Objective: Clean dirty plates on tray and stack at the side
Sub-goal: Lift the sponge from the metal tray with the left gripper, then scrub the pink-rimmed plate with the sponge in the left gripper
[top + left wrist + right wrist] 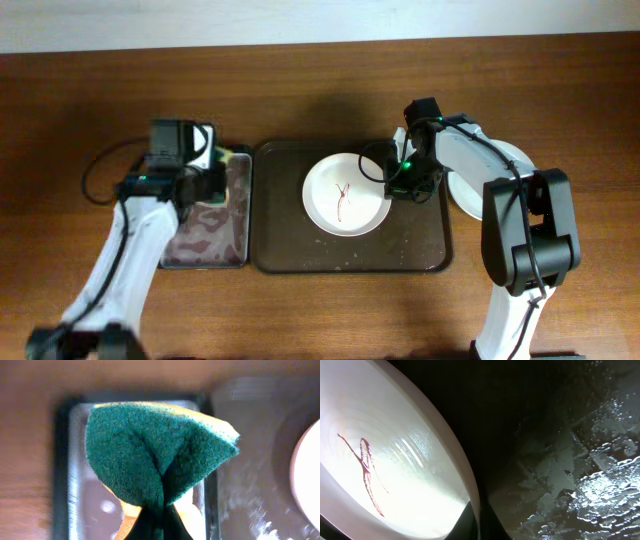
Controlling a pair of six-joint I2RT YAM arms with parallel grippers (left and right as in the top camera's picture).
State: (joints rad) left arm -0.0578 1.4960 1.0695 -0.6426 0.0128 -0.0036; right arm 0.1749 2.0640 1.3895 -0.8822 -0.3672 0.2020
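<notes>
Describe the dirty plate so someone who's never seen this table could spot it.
Start at the large dark brown rectangular tray in the middle of the wooden table. The round white plate lies inside it, the right pincer at its right rim. Unlike the white plate beside the tray, it bears a red squiggle.

No legible text or labels

Mid-frame in the overhead view, a plate (345,195) lies in the tray (290,240), toward its upper edge. A smaller tray (215,240) sits just left of it, with a sponge (150,455) above its upper end. More plates (467,198) rest on the table (300,90) just right of the tray.
</notes>
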